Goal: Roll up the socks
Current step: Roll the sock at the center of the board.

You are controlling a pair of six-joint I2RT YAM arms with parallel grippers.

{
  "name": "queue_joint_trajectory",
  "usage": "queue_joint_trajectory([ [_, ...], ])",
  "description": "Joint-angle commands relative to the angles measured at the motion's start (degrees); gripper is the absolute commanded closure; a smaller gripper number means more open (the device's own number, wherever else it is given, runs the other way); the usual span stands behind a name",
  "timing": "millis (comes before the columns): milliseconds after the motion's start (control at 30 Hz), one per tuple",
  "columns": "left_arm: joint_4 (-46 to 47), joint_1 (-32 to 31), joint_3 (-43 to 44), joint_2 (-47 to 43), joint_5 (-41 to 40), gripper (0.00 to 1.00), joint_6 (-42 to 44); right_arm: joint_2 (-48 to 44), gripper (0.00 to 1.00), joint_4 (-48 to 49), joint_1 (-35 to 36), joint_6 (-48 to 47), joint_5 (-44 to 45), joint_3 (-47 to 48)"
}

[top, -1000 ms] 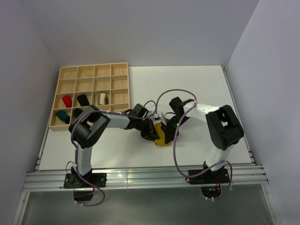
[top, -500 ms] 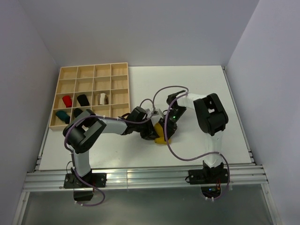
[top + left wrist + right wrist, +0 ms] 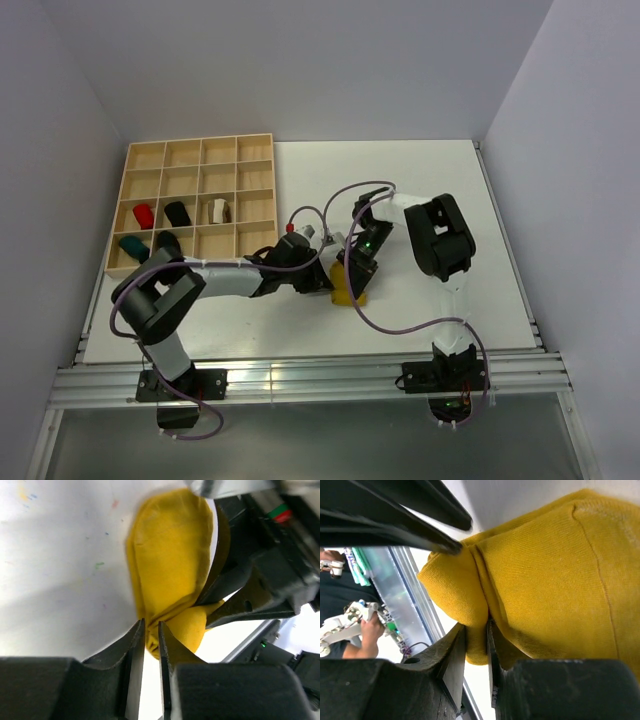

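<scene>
An overhead camera looks down on the whole tabletop, while both wrist cameras sit close on the same yellow sock.

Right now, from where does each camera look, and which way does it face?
Top external: above and behind both arms, facing down on the table; both show whole.
Left wrist: on its arm, facing the left end effector, slightly open by the yellow sock.
Right wrist: likewise, right end effector pinching it.
All share that sock.

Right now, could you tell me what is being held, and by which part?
The yellow sock: the right jaws are shut on its bunched end.
</scene>
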Motion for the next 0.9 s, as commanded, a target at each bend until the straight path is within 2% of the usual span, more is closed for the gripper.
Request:
queue_joint_trajectory([
  [0,-0.2,-0.6,-1.0,-4.2,-5.5,0.78,3.6,2.7,0.76,2.8,-0.6,-1.2,8.1,0.6],
  [133,-0.5,-2.0,-1.2,-6.7,-10.3,0.73,7.2,3.7,0.76,1.9,-0.7,-1.3,7.8,1.4],
  [200,0.6,-2.9,-1.5,-7.9,-10.9,0.67,11.2,4.1,0.76,1.6,-0.6,-1.3,8.1,1.8],
  [367,1.2,-4.2,0.7,-8.9,-10.9,0.59,22.3,5.6,0.76,0.1,-0.6,-2.1,8.5,3.3],
  [467,2.0,-4.9,2.8,-7.8,-6.6,0.59,30.1,6.5,0.76,-1.1,-0.5,-2.5,8.1,4.3],
  [533,3.8,-5.0,2.7,-7.2,-0.6,0.58,35.2,7.0,0.76,-2.2,-0.5,-2.8,7.7,5.2],
  [633,6.5,-5.3,3.0,-5.8,3.5,0.58,38.0,7.3,0.76,-2.6,-0.5,-2.8,7.6,5.8],
  [767,5.6,-5.4,5.2,-2.3,7.3,0.59,40.0,7.6,0.76,-2.9,-0.5,-2.7,7.8,6.1],
  [867,6.2,-5.6,5.3,0.0,7.7,0.59,40.4,7.9,0.76,-3.1,-0.6,-2.7,7.9,6.4],
])
